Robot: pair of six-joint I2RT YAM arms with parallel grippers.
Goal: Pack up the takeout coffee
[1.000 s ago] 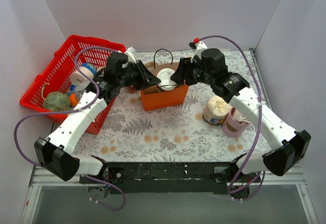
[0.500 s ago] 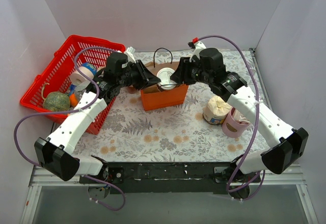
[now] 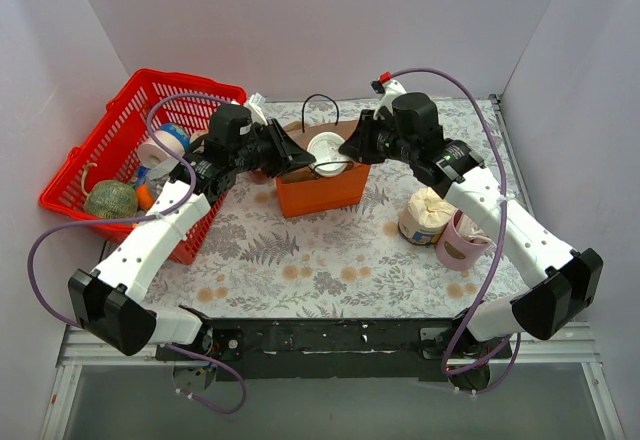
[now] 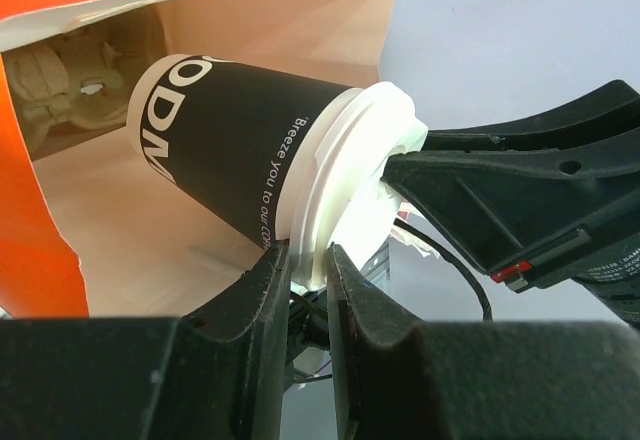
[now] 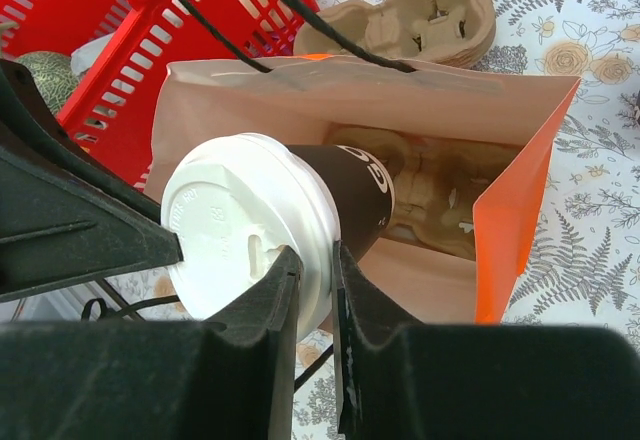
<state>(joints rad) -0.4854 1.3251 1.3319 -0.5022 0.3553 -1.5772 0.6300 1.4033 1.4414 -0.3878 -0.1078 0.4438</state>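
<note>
The takeout coffee (image 4: 230, 140) is a black paper cup with white lettering and a round white lid (image 5: 240, 220). It hangs tilted in the mouth of an open orange paper bag (image 3: 325, 192), base pointing into the bag. My left gripper (image 4: 308, 260) is shut on the lid's rim from the left. My right gripper (image 5: 315, 265) is shut on the opposite rim from the right. In the top view the lid (image 3: 326, 150) sits between the left gripper (image 3: 300, 160) and the right gripper (image 3: 350, 150). A cardboard cup carrier (image 5: 430, 190) lies inside the bag.
A red basket (image 3: 140, 150) with several items stands at the left, close to the left arm. A second cardboard carrier (image 5: 420, 10) lies behind the bag. A cream wrapped bundle (image 3: 425, 215) and a pink mug (image 3: 460, 245) stand at the right, under the right arm.
My right wrist has shifted slightly left and back. The cup stays at the bag's mouth, held by both grippers.
</note>
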